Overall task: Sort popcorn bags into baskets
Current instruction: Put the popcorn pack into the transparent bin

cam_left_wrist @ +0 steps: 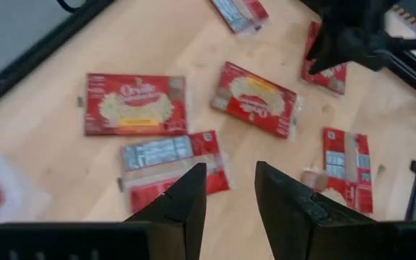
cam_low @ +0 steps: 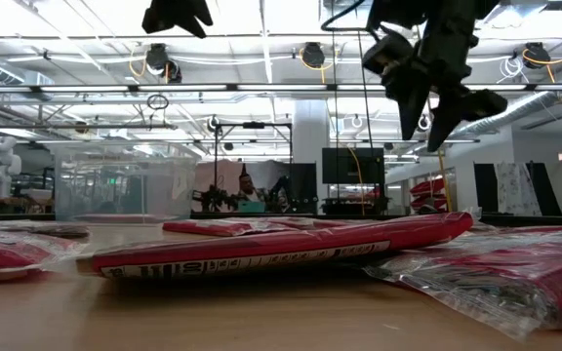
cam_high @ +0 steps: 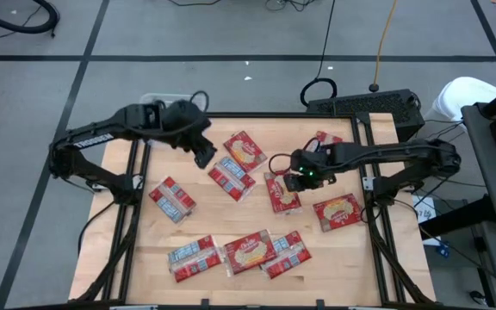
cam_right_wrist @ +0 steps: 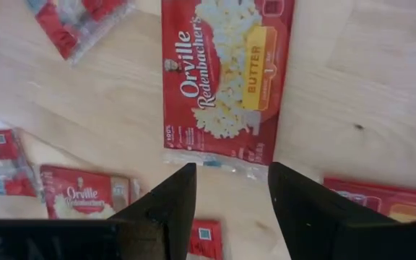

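On the tabletop (cam_high: 145,258) in the high view, popcorn bags (cam_high: 246,251) all lie loose; the clear basket (cam_high: 158,101) sits just off its far-left corner, so sorting looks barely begun. Low view: flat red packets, basket behind. Left wrist view: left hand (cam_left_wrist: 230,189) parted, empty, above a blue-panel bag. Right wrist view: right hand (cam_right_wrist: 231,189) parted, empty, beside a butter-face bag (cam_right_wrist: 226,76).

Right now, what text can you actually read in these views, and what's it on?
"Orville Redenbacher's": bag under the right gripper.
"BUTTER": yellow band on that same bag.
"Orville": smaller bag, right wrist view.
"Orville": picture-side bag, left wrist view.
Barcode digits on the near bag edge, low view: too blurred.
Blue-panel print on other bags: too small.
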{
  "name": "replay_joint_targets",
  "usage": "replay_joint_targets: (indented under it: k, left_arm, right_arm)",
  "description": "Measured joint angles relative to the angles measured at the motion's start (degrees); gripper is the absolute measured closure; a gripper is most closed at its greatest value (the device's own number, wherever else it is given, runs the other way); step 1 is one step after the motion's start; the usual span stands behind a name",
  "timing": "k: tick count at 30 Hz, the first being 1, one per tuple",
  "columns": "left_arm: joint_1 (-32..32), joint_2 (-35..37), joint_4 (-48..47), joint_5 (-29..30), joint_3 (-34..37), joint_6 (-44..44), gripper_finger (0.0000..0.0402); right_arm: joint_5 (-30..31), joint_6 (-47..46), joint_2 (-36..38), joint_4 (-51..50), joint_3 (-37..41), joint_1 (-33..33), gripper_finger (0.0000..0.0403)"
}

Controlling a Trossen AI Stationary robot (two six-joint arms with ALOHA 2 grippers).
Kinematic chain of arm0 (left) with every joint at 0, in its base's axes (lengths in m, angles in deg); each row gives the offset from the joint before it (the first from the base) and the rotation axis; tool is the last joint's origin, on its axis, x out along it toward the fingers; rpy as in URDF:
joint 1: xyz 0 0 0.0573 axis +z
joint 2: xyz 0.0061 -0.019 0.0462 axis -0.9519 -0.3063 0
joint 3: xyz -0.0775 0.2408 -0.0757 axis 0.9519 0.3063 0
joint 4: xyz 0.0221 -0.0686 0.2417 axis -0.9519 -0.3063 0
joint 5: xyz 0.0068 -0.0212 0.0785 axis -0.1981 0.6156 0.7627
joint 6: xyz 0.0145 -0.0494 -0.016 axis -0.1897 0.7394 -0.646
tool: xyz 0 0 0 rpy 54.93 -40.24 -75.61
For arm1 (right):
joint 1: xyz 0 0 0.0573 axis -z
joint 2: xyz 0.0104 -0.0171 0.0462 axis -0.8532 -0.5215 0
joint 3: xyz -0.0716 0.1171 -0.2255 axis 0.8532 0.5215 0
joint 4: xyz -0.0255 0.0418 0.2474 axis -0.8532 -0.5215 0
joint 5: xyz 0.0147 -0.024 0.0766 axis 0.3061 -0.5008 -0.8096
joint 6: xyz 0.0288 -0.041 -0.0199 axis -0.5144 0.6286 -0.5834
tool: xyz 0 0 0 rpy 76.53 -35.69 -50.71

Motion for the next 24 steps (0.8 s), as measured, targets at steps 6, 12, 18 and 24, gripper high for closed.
replay_joint_targets:
  k: [6, 12, 18, 24]
  left_arm:
    - [-6.91, 0.00, 8.08, 1.03, 5.68, 3.55, 0.0279]
    - [-11.74, -0.02, 17.36, 1.02, 12.44, 8.65, 0.0279]
    - [-14.12, -0.02, 22.54, 1.03, 17.78, 10.60, 0.0279]
    - [-14.61, -0.02, 22.96, 1.04, 21.47, 11.08, 0.0279]
  right_arm:
    - [-0.59, 1.17, -3.67, 1.34, 0.00, -0.96, 0.0237]
    - [-6.04, 1.22, -6.68, 3.54, 2.48, -0.99, 0.0200]
    - [-4.77, -0.78, -7.15, 13.91, 9.90, -1.10, 0.0157]
    - [-3.99, -5.17, -7.14, 35.17, 19.55, -1.34, 0.0150]
